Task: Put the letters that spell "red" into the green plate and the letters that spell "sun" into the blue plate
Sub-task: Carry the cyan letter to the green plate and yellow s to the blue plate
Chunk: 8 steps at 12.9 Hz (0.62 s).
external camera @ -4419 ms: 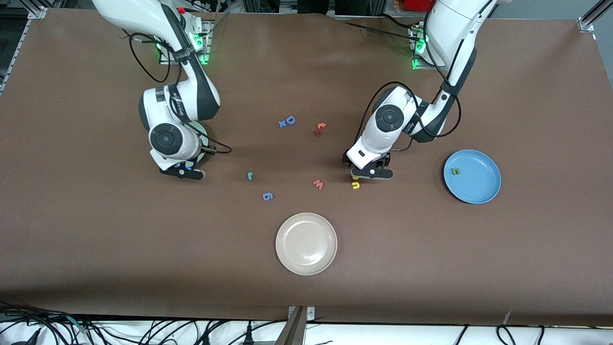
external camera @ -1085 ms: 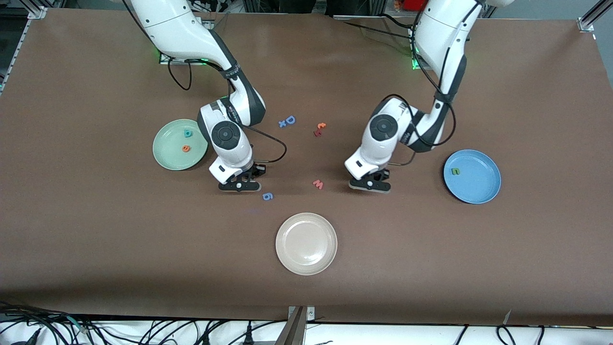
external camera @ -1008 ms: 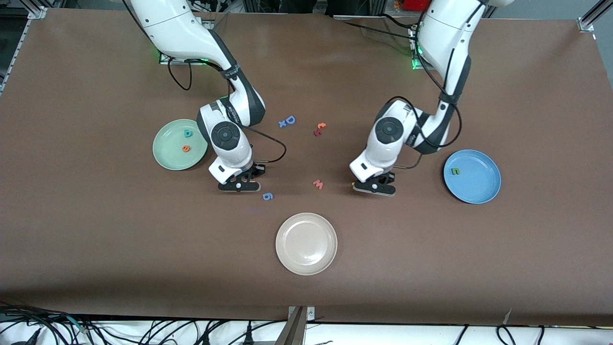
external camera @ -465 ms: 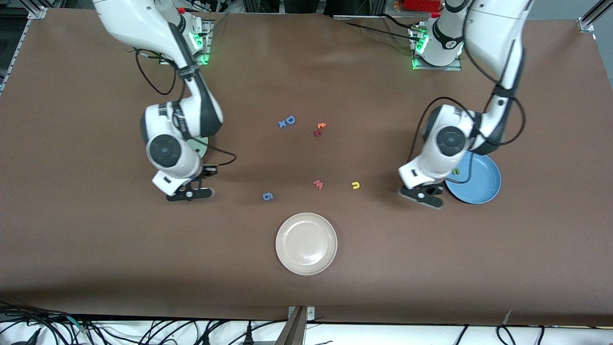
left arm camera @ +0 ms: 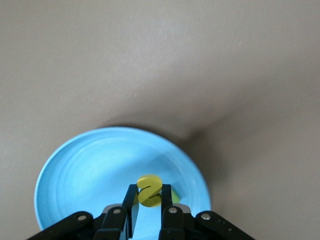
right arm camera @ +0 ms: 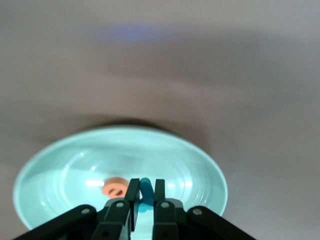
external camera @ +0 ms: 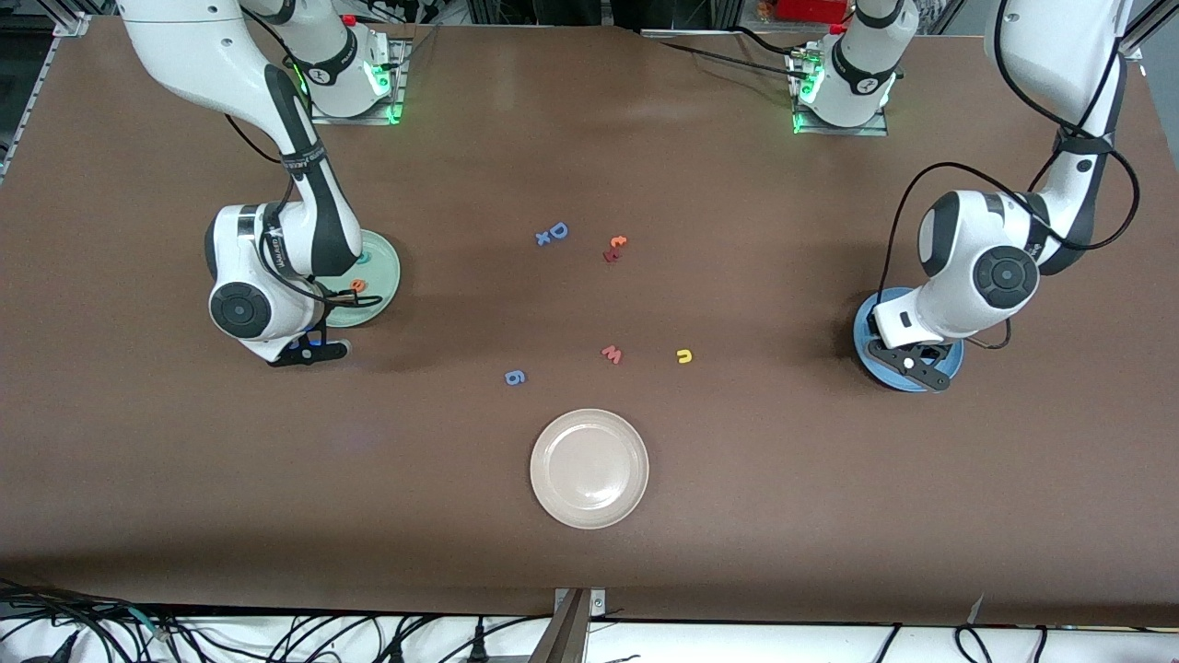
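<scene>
My left gripper [external camera: 914,366] hangs over the blue plate [external camera: 862,339], shut on the yellow "s" [left arm camera: 149,181]. In the left wrist view the gripper [left arm camera: 149,192] has the blue plate [left arm camera: 75,165] under it, and a bit of the green "n" [left arm camera: 175,196] shows beside the fingers. My right gripper [external camera: 309,353] is by the rim of the green plate [external camera: 379,272], shut on the teal "r" [right arm camera: 147,191]. The orange "e" [external camera: 358,284] lies in that plate [right arm camera: 60,170], next to the right gripper [right arm camera: 146,184]. The yellow "u" [external camera: 683,356] lies on the table mid-way between the arms.
A cream plate [external camera: 589,468] sits nearest the front camera at mid-table. Loose letters lie around the middle: a red "w" [external camera: 612,354] beside the "u", a blue "g" [external camera: 515,377], a blue "D" [external camera: 555,232] and an orange "t" [external camera: 615,247].
Both arms swung out from mid-table toward their own ends, each carrying its letter. The left gripper now hangs over the blue plate, the right one by the green plate.
</scene>
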Motion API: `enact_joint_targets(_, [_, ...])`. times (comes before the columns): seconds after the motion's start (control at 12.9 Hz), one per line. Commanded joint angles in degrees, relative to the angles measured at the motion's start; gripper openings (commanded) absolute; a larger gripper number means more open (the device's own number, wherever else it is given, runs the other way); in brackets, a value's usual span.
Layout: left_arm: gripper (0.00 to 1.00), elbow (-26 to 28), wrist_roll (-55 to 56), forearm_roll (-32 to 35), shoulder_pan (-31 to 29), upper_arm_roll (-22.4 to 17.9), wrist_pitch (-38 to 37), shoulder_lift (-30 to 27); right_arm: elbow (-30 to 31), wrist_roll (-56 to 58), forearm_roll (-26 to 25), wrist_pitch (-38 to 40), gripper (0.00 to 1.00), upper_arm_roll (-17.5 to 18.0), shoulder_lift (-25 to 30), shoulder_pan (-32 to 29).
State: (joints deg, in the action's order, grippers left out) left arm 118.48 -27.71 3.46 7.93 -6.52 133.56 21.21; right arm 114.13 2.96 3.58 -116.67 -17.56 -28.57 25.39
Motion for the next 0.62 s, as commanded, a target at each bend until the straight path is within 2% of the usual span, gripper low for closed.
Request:
enact_joint_targets(0.0, [0.05,2.02,-6.12,0.4,-3.96,0.72,-0.67,-1.26,4.87,0.82,0.38,-1.11,0.0,0.51,2.65,-1.22])
enact_joint_targets(0.08, [0.06,1.93,-6.83,0.75,-5.02,0.72,-0.67,-1.09,5.4,0.82,0.38,-1.02,0.19,0.51,2.56,-1.48])
enact_joint_targets(0.16, [0.06,1.84,-7.62,1.02,-6.07,0.63,-0.41,-0.39,5.49,0.82,0.38,-1.02,0.78,0.51,2.38,-1.92])
enact_joint_targets(0.23, [0.08,1.75,-7.97,1.11,-6.87,0.63,-0.14,0.14,5.32,0.82,0.38,-0.67,1.0,0.51,2.47,-2.27])
enact_joint_targets(0.39, [0.13,1.67,-7.89,1.11,-7.22,0.63,0.64,1.11,4.18,0.3,0.38,1.69,1.0,0.69,4.91,-2.19])
enact_joint_targets(0.47, [0.23,1.49,-7.89,1.19,-7.4,0.63,1.09,1.46,3.04,-0.05,0.29,3.27,1.0,0.86,6.32,-1.93])
enact_joint_targets(0.54, [0.58,1.32,-7.89,1.2,-7.75,0.63,1.18,1.55,1.64,-0.06,0.29,4.68,1.0,0.87,7.38,-1.84])
